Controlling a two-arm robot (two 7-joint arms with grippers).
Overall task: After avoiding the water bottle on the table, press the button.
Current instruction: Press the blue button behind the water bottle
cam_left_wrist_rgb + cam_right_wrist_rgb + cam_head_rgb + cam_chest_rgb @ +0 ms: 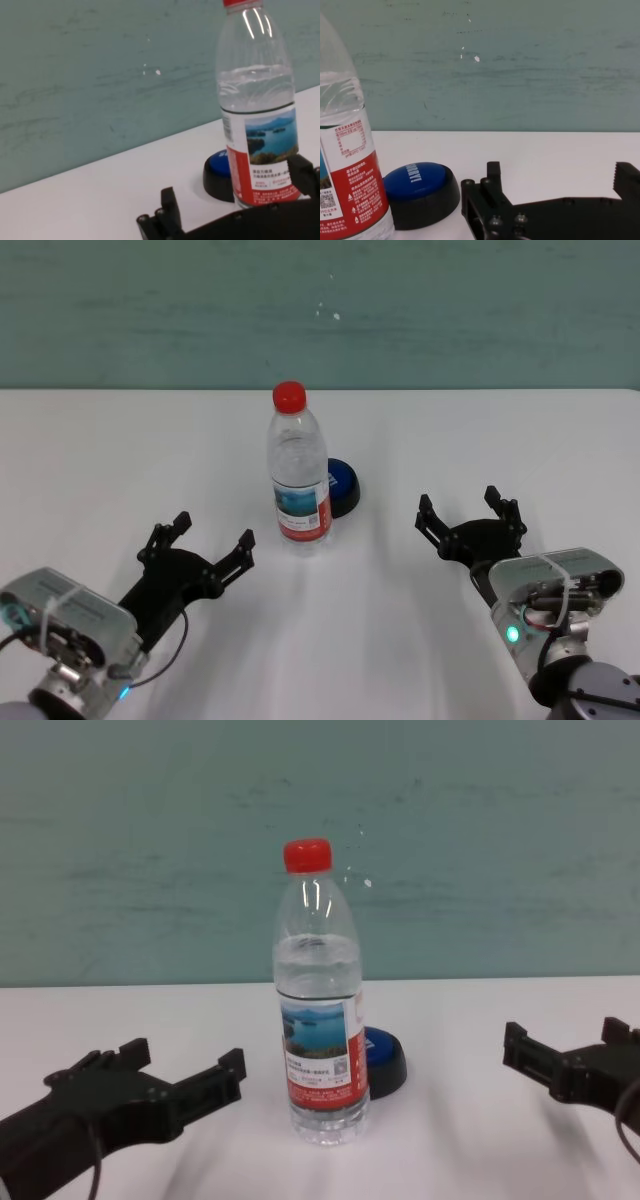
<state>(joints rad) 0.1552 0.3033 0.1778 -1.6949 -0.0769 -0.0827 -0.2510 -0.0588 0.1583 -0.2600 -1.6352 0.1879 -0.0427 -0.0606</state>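
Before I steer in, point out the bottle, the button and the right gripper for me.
bottle (300, 510), head view, on its label.
button (416, 179), right wrist view, on its blue dome.
right gripper (470, 512), head view, midway between its open fingertips.

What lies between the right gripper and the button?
Only bare table. In the head view, the right gripper has an unblocked path to the button; the water bottle stands on the button's other, left-front side.

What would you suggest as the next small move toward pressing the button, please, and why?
Probably advance the right gripper forward and inward toward the button. The bottle stands upright directly in front of the button and covers its left part, so the right side looks like the open approach. Both grippers are open; the left gripper rests near-left.
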